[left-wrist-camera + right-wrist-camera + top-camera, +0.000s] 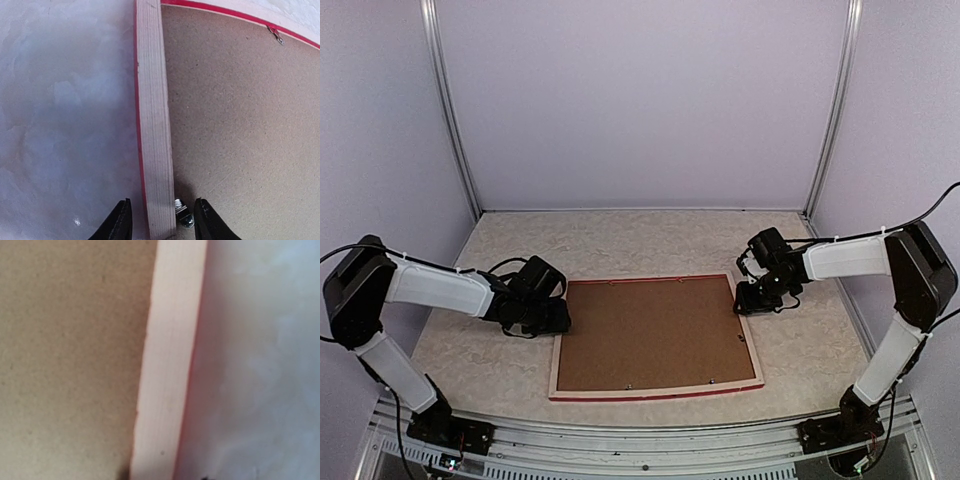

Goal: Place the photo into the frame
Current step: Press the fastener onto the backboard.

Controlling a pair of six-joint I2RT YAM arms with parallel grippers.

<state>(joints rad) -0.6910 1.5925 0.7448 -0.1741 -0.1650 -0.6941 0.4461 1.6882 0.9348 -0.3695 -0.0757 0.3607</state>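
At the centre of the desk (620, 245) the frame (656, 391) lies face down, pale wood rails up, with the brown backing board (655, 335) seated inside; the photo itself I cannot see. My left gripper (555, 318), at the frame's 9 o'clock rail, stands apart astride the wood, touching neither side. My right gripper (752, 298) sits at the 2 o'clock corner; whether it is clamped I cannot tell. I judge the frame light, stiff and smooth-sided, best pinched across a rail, clear of the small metal clip (183, 215).
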